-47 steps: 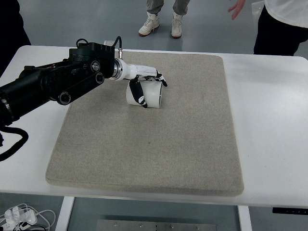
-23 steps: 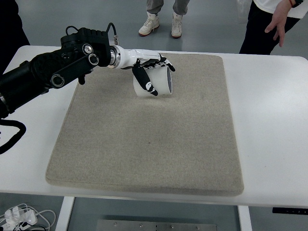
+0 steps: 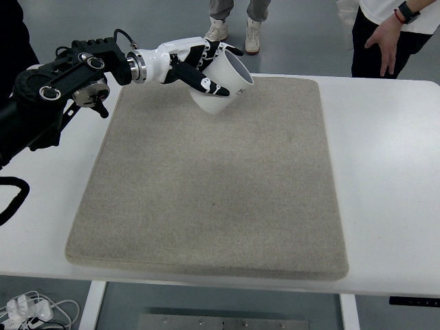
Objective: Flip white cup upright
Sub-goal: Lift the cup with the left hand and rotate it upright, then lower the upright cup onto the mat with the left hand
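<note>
Cables: white, bunched on the floor at the lower left corner of the frame.
Left arm: black, enters from the left edge and reaches toward the upper middle.
Left hand: white with black fingertips, fingers curled around the white cup's side, thumb across its near wall.
White cup: upper middle of the frame, held tilted above the mat's far edge, its open mouth facing up and to the right; its base is clear of the mat.
Mat: grey felt, covers the middle of the worktop.
Worktop: white, bare to the right of the mat.
Person's shoes: white pair on the floor, top centre.
Person's hand: upper right, hanging open beside dark trousers.
</note>
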`<state>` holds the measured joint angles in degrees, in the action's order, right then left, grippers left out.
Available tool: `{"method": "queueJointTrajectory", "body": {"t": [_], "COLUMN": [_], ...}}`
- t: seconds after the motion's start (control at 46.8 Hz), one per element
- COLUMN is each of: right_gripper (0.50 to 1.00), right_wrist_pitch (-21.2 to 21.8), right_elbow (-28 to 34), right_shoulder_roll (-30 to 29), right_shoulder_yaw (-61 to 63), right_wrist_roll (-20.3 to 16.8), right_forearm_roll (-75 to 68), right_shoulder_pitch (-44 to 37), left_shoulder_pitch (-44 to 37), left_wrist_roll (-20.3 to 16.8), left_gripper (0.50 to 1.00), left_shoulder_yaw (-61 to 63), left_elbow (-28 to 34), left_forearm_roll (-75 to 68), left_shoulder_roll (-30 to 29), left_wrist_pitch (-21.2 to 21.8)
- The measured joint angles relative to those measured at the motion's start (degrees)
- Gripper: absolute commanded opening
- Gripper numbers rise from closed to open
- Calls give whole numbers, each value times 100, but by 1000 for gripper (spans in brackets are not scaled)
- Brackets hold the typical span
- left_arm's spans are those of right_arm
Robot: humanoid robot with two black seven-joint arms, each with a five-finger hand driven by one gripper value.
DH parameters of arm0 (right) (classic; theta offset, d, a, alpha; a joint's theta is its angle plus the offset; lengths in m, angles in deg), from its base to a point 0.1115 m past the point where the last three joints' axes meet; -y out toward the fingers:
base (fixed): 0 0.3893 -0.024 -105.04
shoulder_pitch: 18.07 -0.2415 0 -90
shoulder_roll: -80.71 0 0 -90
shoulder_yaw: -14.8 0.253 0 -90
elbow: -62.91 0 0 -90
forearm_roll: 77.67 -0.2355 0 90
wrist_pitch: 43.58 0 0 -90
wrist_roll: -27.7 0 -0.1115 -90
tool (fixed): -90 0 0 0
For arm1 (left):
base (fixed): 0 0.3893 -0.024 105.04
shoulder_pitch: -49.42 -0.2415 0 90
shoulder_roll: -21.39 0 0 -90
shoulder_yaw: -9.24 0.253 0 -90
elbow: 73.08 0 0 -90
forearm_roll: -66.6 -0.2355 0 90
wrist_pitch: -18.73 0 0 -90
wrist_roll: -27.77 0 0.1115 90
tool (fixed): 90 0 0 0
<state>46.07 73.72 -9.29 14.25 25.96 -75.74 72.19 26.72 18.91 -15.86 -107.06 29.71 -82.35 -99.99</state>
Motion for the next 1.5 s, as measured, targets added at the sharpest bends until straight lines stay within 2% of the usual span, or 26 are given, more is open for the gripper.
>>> {"method": "queueJointTrajectory", "body": {"t": [0.278,0.555,0.79,1.324,1.495], "right_gripper": [952,952,952,952,952], "right_wrist_pitch": [0,0,0,0,0], "right_elbow": [0,0,0,0,0], "right_shoulder_roll": [0,0,0,0,0], "right_shoulder_yaw": [-1,1,-2,2,2], "right_wrist_roll": [-1,0,-1,-1,-2], "right_forearm_roll": [0,0,0,0,0], "right_shoulder_pitch": [0,0,0,0,-1], "left_shoulder_pitch": [-516,-844,-1067,-1397,-1487], "left_wrist_roll": [-857,-1650,-2556,-2615,-2615], "left_gripper": [731,733,733,726,726], "left_shoulder_yaw": [-348,-392,-370,-289,-97], "left_elbow": [198,688,978,1381,1386], "left_forearm_roll": [526,1285,1350,1271,1187], "left_shoulder_roll": [3,13,81,394,411], "left_wrist_pitch": [-5,-235,-250,-130,228]}}
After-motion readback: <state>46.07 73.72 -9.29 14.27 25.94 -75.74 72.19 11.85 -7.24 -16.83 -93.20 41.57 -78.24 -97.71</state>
